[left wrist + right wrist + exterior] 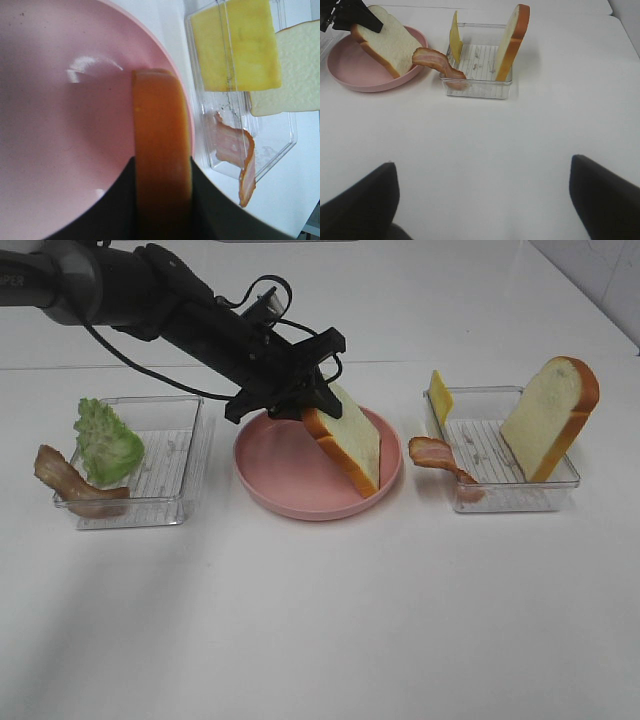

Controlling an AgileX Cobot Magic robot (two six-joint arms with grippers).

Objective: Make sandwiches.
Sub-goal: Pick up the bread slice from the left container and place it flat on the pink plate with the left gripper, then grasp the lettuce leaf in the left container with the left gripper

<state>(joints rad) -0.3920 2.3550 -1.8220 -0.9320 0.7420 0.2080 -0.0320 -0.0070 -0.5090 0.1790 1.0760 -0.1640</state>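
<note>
My left gripper [305, 400] is shut on the top crust of a white bread slice [345, 440], which stands tilted with its lower edge on the round pink plate [300, 505]. The left wrist view shows the orange crust [160, 140] between the two dark fingers. A second bread slice [550, 420], a yellow cheese slice [440, 395] and a bacon strip [440, 458] lean in the right clear tray [520, 495]. A green lettuce leaf [108, 443] and another bacon strip [70, 480] are in the left clear tray [170, 470]. My right gripper [485, 200] is open and empty above bare table.
The white table [320, 620] stretches in front of the plate and trays. The left arm [150, 295] reaches in from the far left over the back of the table. The right tray's bacon hangs over its wall towards the plate.
</note>
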